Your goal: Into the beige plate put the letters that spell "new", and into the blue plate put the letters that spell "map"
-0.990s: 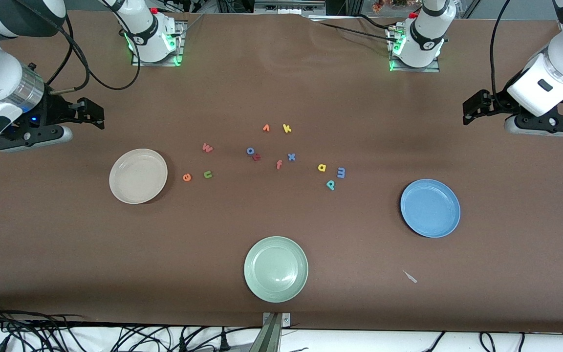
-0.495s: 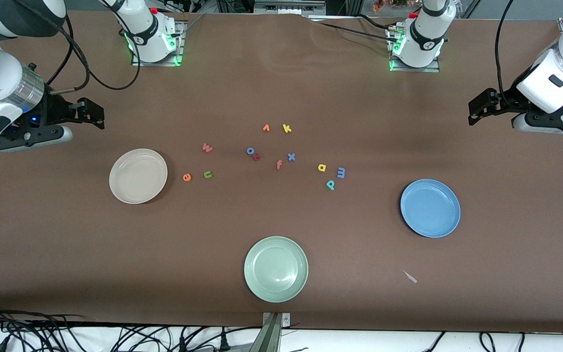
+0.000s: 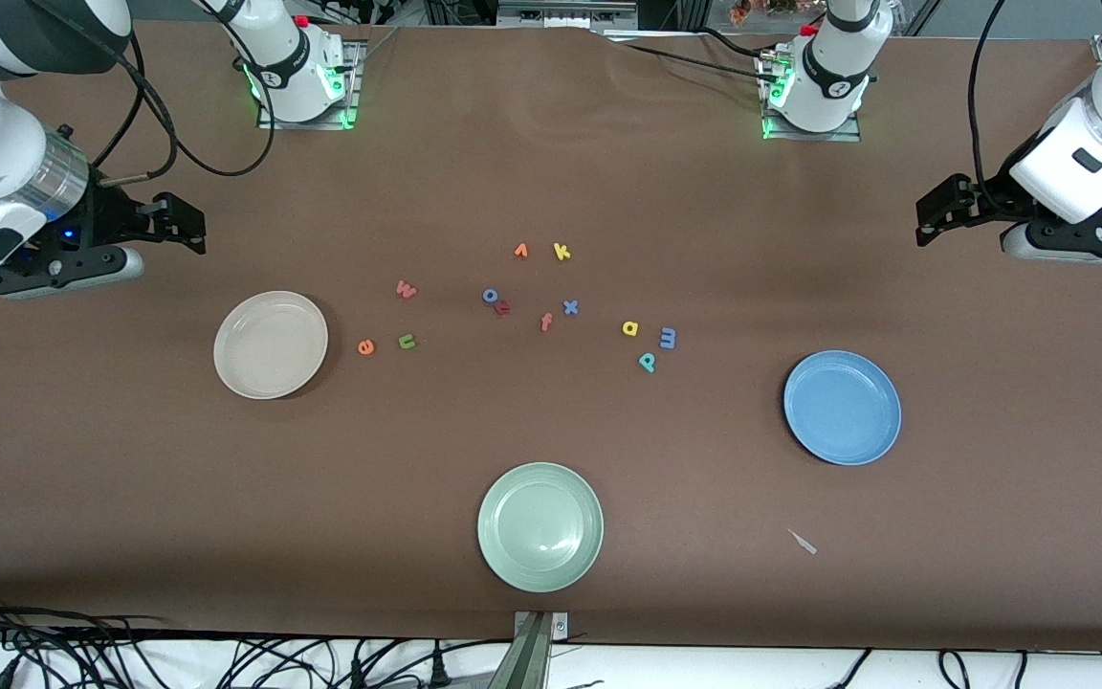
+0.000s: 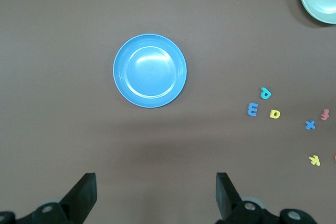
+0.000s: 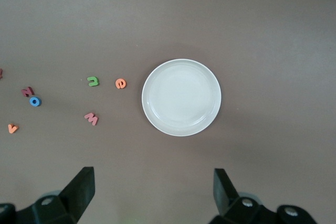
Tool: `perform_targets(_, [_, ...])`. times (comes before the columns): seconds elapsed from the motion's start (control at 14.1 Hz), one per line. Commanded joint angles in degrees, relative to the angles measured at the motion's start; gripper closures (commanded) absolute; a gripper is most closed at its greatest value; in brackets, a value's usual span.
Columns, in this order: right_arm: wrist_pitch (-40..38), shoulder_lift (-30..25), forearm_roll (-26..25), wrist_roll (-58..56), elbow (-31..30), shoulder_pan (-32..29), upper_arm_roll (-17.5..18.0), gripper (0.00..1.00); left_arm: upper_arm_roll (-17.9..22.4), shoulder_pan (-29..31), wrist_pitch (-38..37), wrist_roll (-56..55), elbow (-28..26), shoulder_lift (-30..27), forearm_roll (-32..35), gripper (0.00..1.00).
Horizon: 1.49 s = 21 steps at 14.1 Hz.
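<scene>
Black left gripper [image 3: 934,206] and right gripper [image 3: 183,222] hang spread wide, holding nothing, above the brown worktop [image 3: 551,459]. At four o'clock from the right gripper sits the round beige plate [image 3: 270,344]; beside it lie the soft foam letters: orange e [image 3: 365,347], green n [image 3: 407,341], pink w [image 3: 406,289]. Yellow a [image 3: 629,328], blue m [image 3: 668,338] and teal p [image 3: 647,362] lie at ten o'clock from the round blue plate [image 3: 842,407]. They look light and squishy; pinch each across its thin sides.

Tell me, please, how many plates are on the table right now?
3, none hidden. The beige plate lies toward the right arm's end, the blue plate toward the left arm's end, and the pale green plate sits between them, nearest the front camera. All are empty.
</scene>
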Motion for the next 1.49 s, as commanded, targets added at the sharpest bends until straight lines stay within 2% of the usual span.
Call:
perform_targets(0.0, [1.76,-0.78,0.18,0.74,-1.76,-0.42,0.67,0.00,-0.20,-0.19,-0.81,0.02,1.72,1.47,-0.50,0.00])
perform_targets(0.5, [9.93,-1.31,2.20,1.35,-8.78,-0.33,1.11,0.00,-0.38,-0.45,-1.16,0.28,1.37,2.79,-1.38,0.00])
perform_targets(0.78, [18.97,-0.61,2.38,7.84,-14.76,-0.33,6.46,0.00,-1.08,-2.91,-0.63,-0.51,1.81,6.30,-1.47,0.00])
perform_targets(0.99, [26.97,3.68,1.94,11.18,-17.15,0.37,9.19,0.00,-1.08,-7.03,1.02,-1.30,1.72,10.51,-2.26,0.00])
perform_targets(1.27, [34.18,10.81,1.32,13.48,-17.15,2.48,9.37,0.00,-1.08,-9.76,7.44,-2.62,0.76,16.40,-6.91,0.00])
perform_targets(1.41, [36.91,13.79,0.36,13.39,-17.15,2.57,9.37,0.00,-1.17,-12.57,10.34,-4.54,0.67,19.56,-7.09,0.00])
